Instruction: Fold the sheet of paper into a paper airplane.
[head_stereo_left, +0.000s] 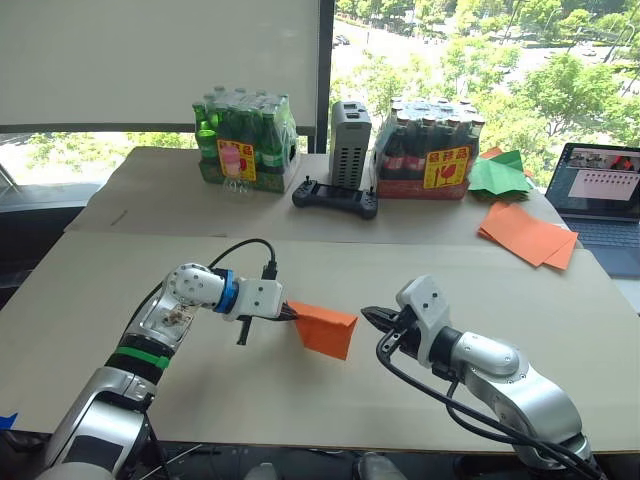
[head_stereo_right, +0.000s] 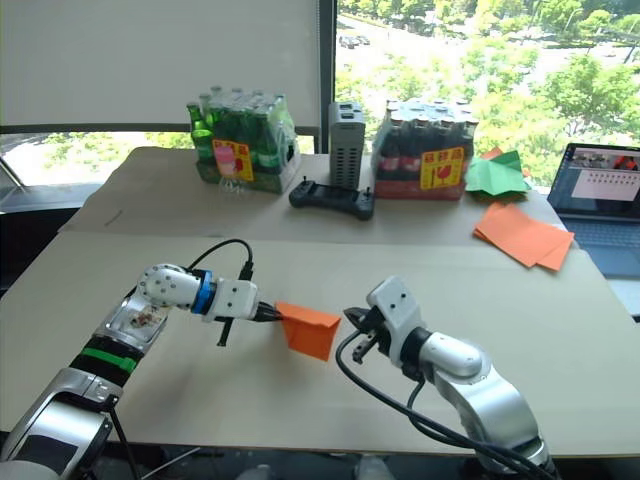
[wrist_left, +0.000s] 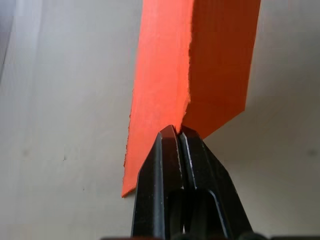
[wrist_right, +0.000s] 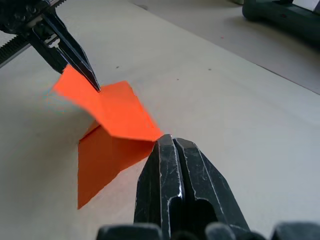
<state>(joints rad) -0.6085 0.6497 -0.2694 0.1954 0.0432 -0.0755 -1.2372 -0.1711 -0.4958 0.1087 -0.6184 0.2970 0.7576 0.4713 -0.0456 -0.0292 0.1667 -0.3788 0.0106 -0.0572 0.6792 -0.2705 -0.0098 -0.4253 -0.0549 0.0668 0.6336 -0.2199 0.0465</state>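
1. Left gripper (head_stereo_left: 291, 313) pinches the folded paper's (head_stereo_left: 325, 329) edge, holding it tented on the surface (head_stereo_left: 300, 400).
2. Right gripper (head_stereo_left: 368, 316), fingers closed on nothing, sits just beside the paper's opposite corner.

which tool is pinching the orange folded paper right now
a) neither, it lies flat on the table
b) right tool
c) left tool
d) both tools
c: the left tool is shut on an edge of the sheet of paper, while the right tool, shut, sits just clear of its other side.
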